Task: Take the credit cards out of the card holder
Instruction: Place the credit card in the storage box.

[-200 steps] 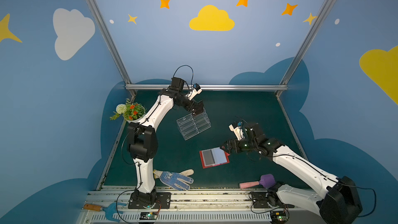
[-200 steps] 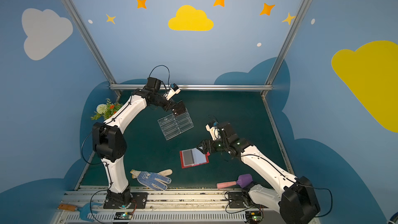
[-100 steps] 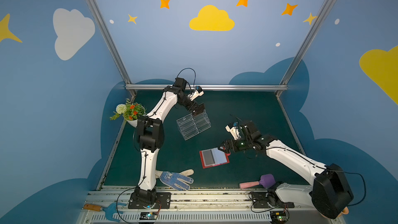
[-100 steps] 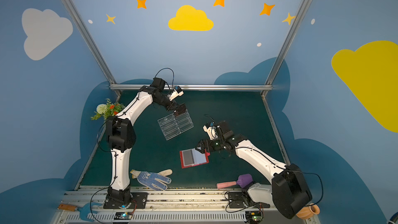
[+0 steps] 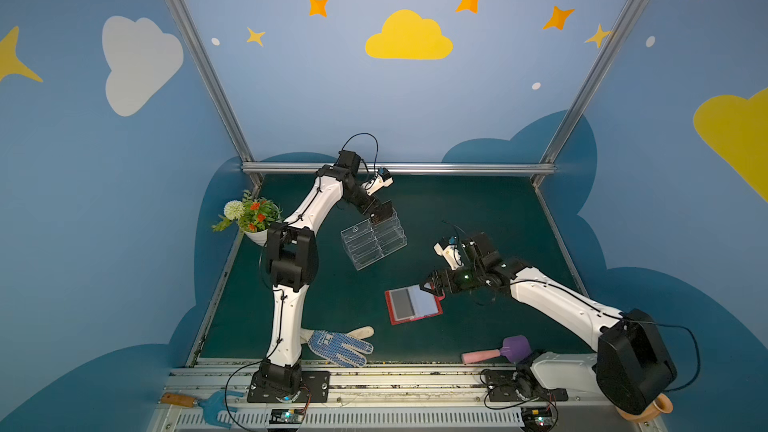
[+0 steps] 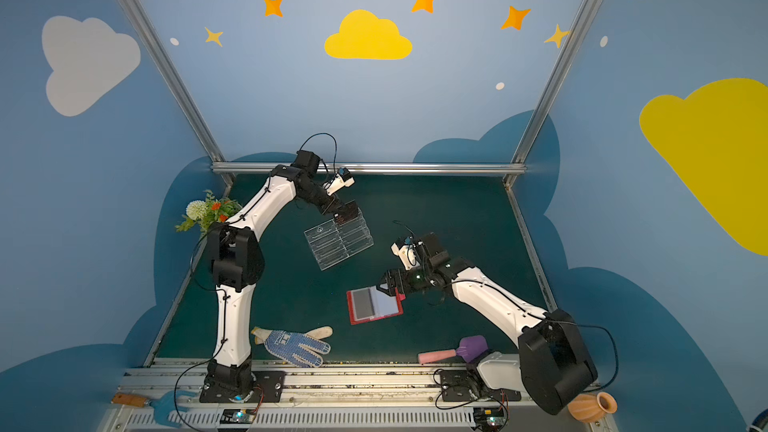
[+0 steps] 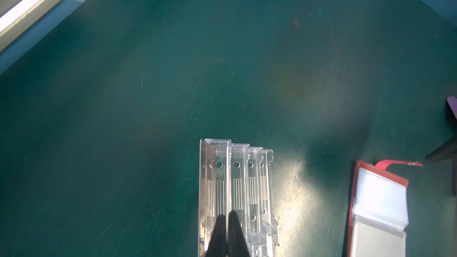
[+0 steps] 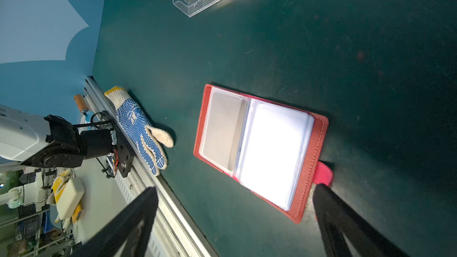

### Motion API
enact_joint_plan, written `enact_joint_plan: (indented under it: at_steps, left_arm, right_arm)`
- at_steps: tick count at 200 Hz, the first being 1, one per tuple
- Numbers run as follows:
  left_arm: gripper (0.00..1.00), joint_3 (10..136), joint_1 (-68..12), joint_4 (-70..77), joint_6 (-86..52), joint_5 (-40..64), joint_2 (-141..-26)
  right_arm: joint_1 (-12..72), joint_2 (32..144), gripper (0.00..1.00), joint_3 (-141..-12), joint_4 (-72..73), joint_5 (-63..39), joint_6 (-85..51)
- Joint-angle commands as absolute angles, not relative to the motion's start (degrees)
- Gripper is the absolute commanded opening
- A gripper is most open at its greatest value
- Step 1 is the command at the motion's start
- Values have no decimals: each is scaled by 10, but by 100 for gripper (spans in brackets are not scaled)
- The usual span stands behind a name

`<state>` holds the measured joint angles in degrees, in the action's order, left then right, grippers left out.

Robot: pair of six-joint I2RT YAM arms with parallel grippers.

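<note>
Red card holder [image 5: 413, 305] lies open on the tabletop [image 5: 498, 209], right fingers [image 8: 346, 223] spread wide over its strap edge, left fingers [image 7: 235, 233] pinching the clear stand [image 5: 374, 238]; best to catch the sleeved card [image 8: 222, 129] by its edge, not the page

Blue walls [image 5: 374, 110], yellow cloud [image 5: 408, 37], orange stars [image 5: 318, 6], aluminium posts [image 5: 199, 56], dark green tabletop [image 5: 478, 209]

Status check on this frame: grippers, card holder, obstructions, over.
Left gripper shut at clear acrylic stand. Right gripper open over card holder, lying open flat. Work glove lies apart.
</note>
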<state>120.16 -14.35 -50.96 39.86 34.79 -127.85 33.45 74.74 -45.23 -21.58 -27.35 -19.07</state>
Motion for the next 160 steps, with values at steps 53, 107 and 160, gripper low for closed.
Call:
enact_joint_plan:
  at_steps: [53, 107, 160]
  left_arm:
    - [4, 1203, -143, -492, 396, 341, -1295]
    - [4, 1205, -144, -489, 394, 340, -1308]
    - [9, 1201, -148, -491, 392, 338, -1318]
  right_arm:
    - [329, 770, 95, -468, -198, -296, -184]
    - [328, 777, 96, -473, -197, -302, -181]
    - [326, 776, 95, -472, -199, -303, -180]
